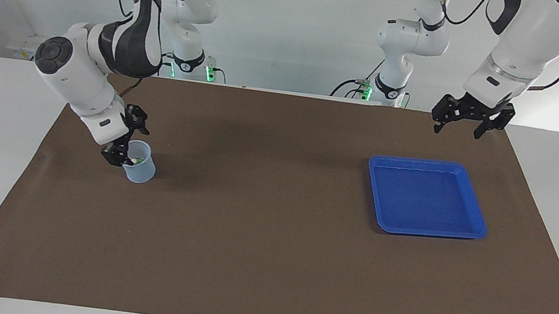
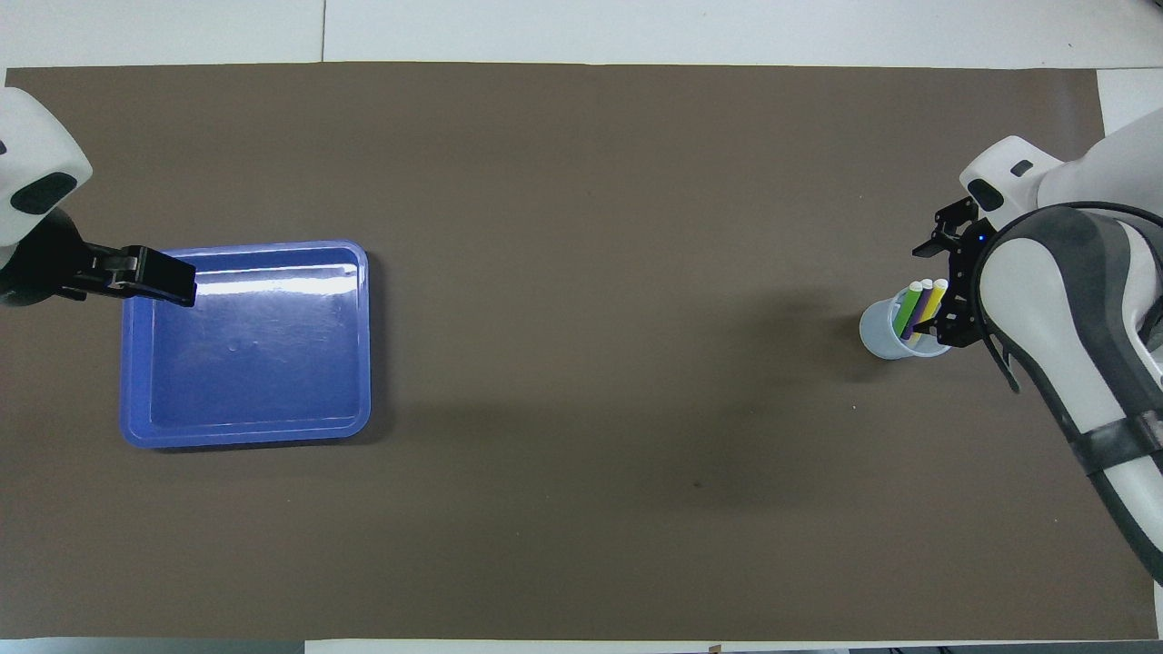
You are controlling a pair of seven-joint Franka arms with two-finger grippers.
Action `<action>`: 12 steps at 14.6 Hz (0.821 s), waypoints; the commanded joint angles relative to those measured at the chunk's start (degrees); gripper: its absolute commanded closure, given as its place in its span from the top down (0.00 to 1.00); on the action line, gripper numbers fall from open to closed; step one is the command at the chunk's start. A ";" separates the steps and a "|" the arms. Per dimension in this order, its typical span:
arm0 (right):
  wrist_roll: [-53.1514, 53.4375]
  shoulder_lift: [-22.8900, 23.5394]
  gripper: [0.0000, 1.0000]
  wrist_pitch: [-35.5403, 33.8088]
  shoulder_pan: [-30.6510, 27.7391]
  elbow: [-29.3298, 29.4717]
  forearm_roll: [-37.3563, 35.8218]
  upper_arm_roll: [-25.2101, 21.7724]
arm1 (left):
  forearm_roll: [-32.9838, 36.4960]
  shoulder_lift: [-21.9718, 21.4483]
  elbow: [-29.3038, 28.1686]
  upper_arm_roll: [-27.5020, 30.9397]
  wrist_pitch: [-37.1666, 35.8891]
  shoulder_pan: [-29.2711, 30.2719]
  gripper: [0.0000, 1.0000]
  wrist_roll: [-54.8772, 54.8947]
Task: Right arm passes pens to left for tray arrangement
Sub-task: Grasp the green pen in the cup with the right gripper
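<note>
so the three pens (image 2: 921, 309) are short slim markers, green, purple and yellow side by side, each with a pale whitish end pointing up; they stand leaning together inside a small translucent bluish cup (image 1: 141, 168) toward the right arm's end of the table; from the facing view you only catch the pale tips and a bit of green over the rim; the tray (image 1: 478, 215) is bright blue plastic, shallow, squarish with rounded corners and a raised rim; it lies flat on the brown mat (image 1: 257, 240) toward the left arm's end, well apart from the cup, nothing in it
</note>
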 commanded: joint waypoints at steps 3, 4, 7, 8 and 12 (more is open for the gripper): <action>-8.15 -1.56 1.00 5.32 -0.17 -4.45 -1.42 0.33 | -0.65 -1.34 -1.18 -0.01 0.07 0.39 1.00 0.01; -9.47 -2.00 1.00 6.82 0.00 -5.68 -1.42 0.33 | -0.65 -1.34 -1.18 -0.01 0.07 0.39 1.00 0.01; -11.06 -3.32 1.00 9.47 -0.43 -9.46 -1.33 0.33 | -0.65 -1.34 -1.18 -0.01 0.07 0.39 1.00 0.01; -11.24 -3.41 0.95 9.64 -0.61 -10.26 -1.16 0.33 | -0.65 -1.34 -1.09 -0.01 0.07 0.39 1.00 -0.07; -12.38 -4.11 0.84 11.40 -0.70 -12.11 -1.16 0.33 | -0.65 -1.34 -1.18 -0.01 0.07 0.39 1.00 0.01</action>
